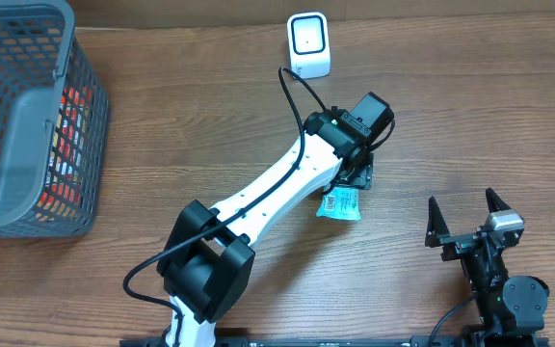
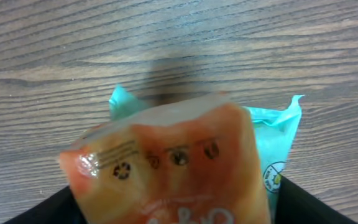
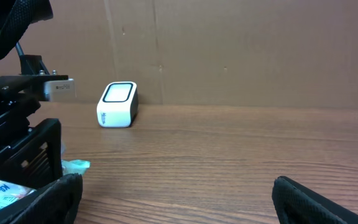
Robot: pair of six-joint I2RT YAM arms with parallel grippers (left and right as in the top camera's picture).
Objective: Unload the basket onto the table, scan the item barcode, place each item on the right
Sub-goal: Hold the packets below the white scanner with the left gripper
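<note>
The item [image 1: 340, 204] is a teal-edged snack packet held in my left gripper above the wooden table. In the left wrist view the packet [image 2: 179, 155] shows an orange, glossy face with small printed symbols and fills the whole gap between the two black fingers of the left gripper [image 2: 174, 211], touching both. A barcode is visible. The white scanner [image 1: 308, 45] stands at the table's far edge, apart from the packet. My right gripper [image 1: 463, 204] rests near the front right, open wide with nothing between its fingers; in its own view the right gripper [image 3: 179, 205] faces the scanner [image 3: 117, 104].
A grey mesh basket [image 1: 8, 173] with red and orange goods inside stands at the left edge. A black cable runs from the left wrist along the left arm. A cardboard wall backs the table.
</note>
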